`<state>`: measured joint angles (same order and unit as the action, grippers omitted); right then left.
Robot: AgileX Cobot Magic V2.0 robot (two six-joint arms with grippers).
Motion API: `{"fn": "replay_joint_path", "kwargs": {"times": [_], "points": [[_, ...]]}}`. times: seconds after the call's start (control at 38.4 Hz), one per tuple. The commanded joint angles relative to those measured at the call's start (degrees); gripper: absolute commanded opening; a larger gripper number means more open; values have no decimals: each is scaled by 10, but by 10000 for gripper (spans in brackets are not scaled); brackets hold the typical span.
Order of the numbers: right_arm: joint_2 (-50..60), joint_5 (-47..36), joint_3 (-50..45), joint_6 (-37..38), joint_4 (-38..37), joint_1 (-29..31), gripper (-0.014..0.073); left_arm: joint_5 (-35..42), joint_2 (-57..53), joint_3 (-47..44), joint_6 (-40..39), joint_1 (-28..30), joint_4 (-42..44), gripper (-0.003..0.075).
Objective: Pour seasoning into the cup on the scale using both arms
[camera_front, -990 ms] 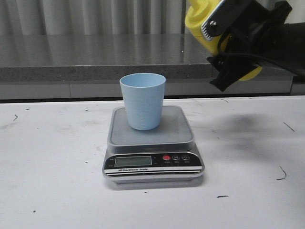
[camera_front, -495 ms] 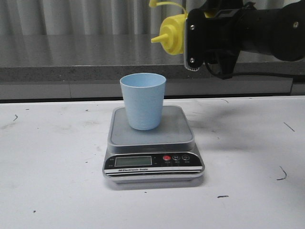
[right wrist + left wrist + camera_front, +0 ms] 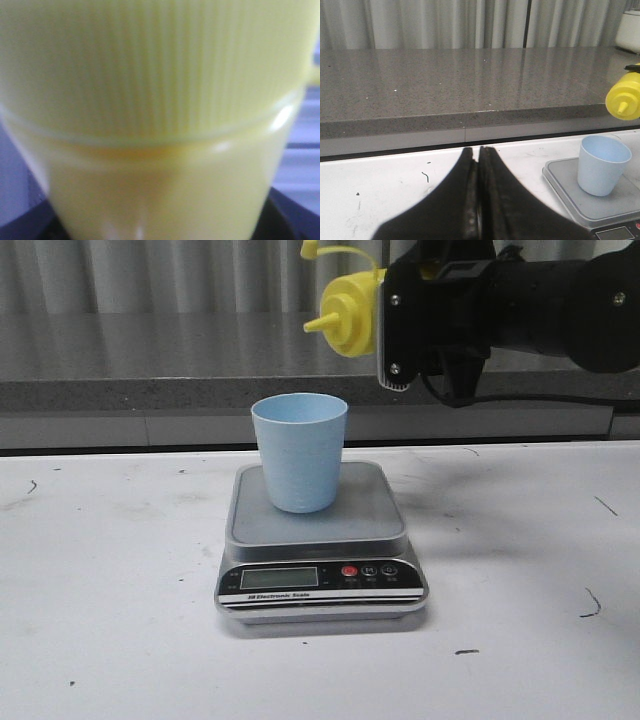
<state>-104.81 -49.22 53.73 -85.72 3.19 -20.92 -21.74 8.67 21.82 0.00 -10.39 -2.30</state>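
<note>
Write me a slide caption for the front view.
Right gripper tips the yellow seasoning bottle above the blue cup on the scale.

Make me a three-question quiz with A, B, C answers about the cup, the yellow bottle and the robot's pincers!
1. Where does the cup stand?
A. on the scale
B. on the bare table
C. on the grey counter

2. What colour is the cup?
A. red
B. pale blue
C. green

3. How is the left pincer?
A. wide open
B. holding the cup
C. shut, empty

Answers:
1 A, it sits on the scale's platform.
2 B, front view shows pale blue.
3 C, its fingers meet with nothing between; the right pincer holds the seasoning.
</note>
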Motion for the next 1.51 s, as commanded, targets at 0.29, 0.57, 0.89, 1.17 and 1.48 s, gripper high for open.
{"fn": "replay_joint_path", "kwargs": {"times": [0.29, 0.57, 0.89, 1.17, 1.48], "points": [[33, -114, 20, 421, 309, -14, 147, 46, 6, 15, -9, 2, -6, -20], [42, 76, 20, 635, 376, -14, 147, 46, 6, 15, -9, 2, -6, -20], [44, 97, 20, 635, 376, -14, 147, 46, 6, 15, -9, 2, -6, -20], [138, 168, -49, 636, 273, -14, 147, 46, 6, 15, -9, 2, -6, -20], [98, -84, -227, 836, 156, -14, 147, 46, 6, 15, -9, 2, -6, -20]]}}
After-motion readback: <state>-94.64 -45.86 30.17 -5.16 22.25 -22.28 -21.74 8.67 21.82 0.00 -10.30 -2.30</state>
